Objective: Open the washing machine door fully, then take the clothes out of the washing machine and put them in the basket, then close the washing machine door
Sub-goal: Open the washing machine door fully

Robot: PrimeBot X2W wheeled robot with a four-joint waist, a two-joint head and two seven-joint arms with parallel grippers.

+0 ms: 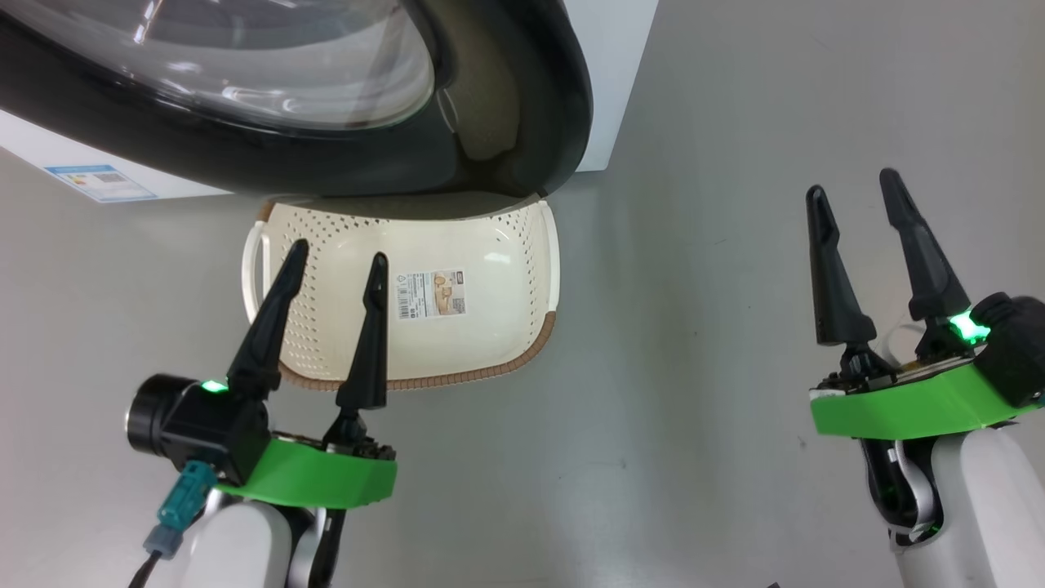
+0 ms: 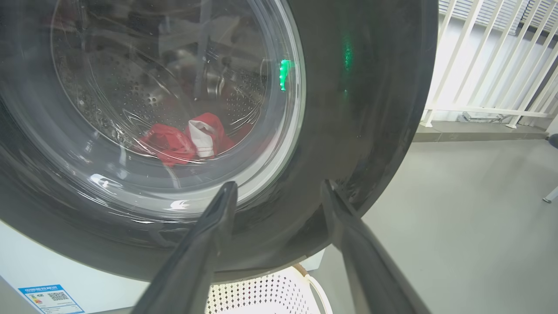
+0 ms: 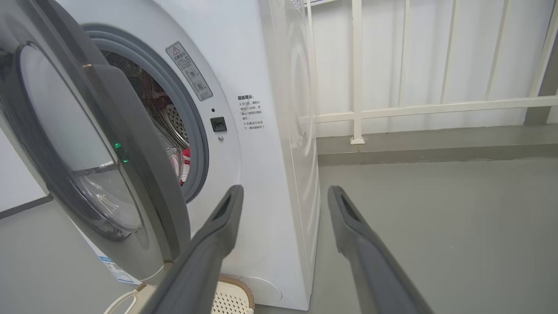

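While the round black-rimmed glass door (image 1: 326, 163) of the white front-loading washing machine (image 3: 270, 174) hangs partly open, bunched red clothes (image 2: 174, 141) lie inside, the cream perforated basket (image 1: 457, 380) below sits empty, and my left gripper (image 1: 339, 250) and right gripper (image 1: 853, 183) gape, holding nothing

you lose basket (image 1: 457, 380) far end under washing machine door (image 1: 326, 167) | door cropped at head view top | clothes (image 3: 185, 156) mostly behind door | sticker (image 1: 431, 294) print unreadable, too small

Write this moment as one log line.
washing machine door: partly open | clothes: in drum | basket: empty, below door | left gripper: open, empty | right gripper: open, empty
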